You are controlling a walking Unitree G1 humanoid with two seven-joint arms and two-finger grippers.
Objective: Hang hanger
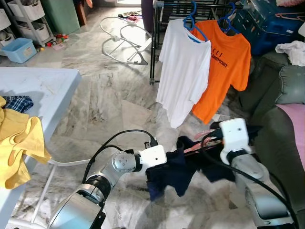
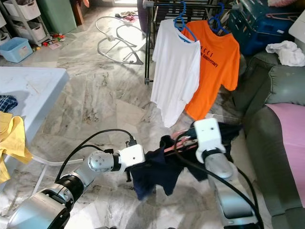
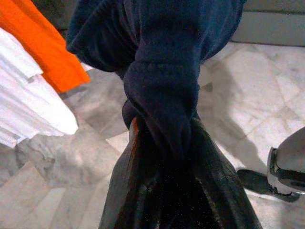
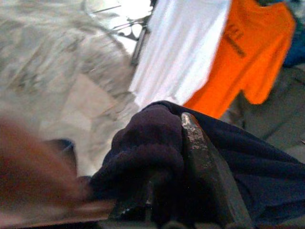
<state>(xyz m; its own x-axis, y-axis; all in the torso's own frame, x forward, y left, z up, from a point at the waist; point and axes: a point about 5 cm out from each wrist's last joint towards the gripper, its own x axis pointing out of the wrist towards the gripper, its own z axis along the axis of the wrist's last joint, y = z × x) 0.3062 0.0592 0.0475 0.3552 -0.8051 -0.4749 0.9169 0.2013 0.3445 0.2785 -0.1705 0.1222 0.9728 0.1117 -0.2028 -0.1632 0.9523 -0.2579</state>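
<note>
Navy garment [image 1: 176,169] hangs between my two grippers, low in front of me above the marble floor [image 1: 109,105]. My left gripper [image 3: 164,157] is clamped on a bunched fold of it; the left wrist view shows cloth squeezed between the black fingers. My right gripper [image 4: 183,157] is also closed on dark cloth, one worn finger lying along the fold. A pinkish hanger [image 1: 200,142] shows as a thin bar near my right wrist, seemingly threaded into the garment, though I cannot confirm how.

Step in hand, as I judge it: still fitting the garment onto the hanger, away from the drying rack [image 1: 164,5], where a white T-shirt [image 1: 183,71] and an orange T-shirt [image 1: 224,64] already hang on blue hangers. The rack is well apart from me.

After that comes closing in, raising the hook to the rail, and finding a free stretch beside the white shirt.

Hard to make out: the hanger's hook, hidden by cloth and my right wrist housing. Rack rail is cut off at the top edge. Right wrist view is motion-blurred.
</note>
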